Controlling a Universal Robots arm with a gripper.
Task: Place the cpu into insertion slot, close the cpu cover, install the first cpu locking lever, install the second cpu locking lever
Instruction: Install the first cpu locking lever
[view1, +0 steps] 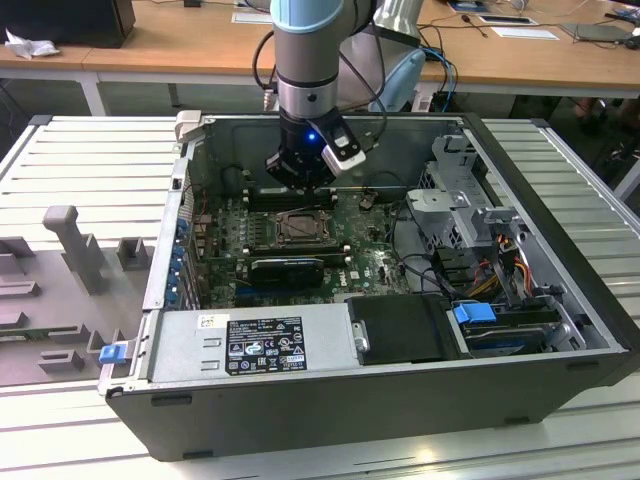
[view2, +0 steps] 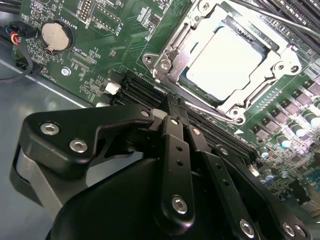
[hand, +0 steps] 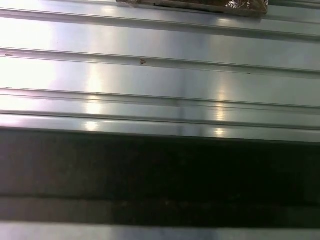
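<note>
The gripper (view2: 170, 107) has its jaws clenched together, grasping nothing, and hangs just beside the insertion slot (view2: 227, 60) on the green motherboard (view2: 115, 30). The cpu (view2: 225, 62) lies seated in the slot, with the cpu cover (view2: 270, 65) closed down around it. In the exterior view the gripper (view1: 300, 185) hovers inside the open computer case (view1: 400, 380), which stands on the ribbed counter (view1: 80, 160).

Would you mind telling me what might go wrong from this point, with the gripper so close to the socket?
The gripper, fingers together, sits right at the edge of the insertion slot, beside thin wire levers; a small slip could bend one. The cpu lies under the cpu cover; if the cover is not latched, a knock might shift it.
</note>
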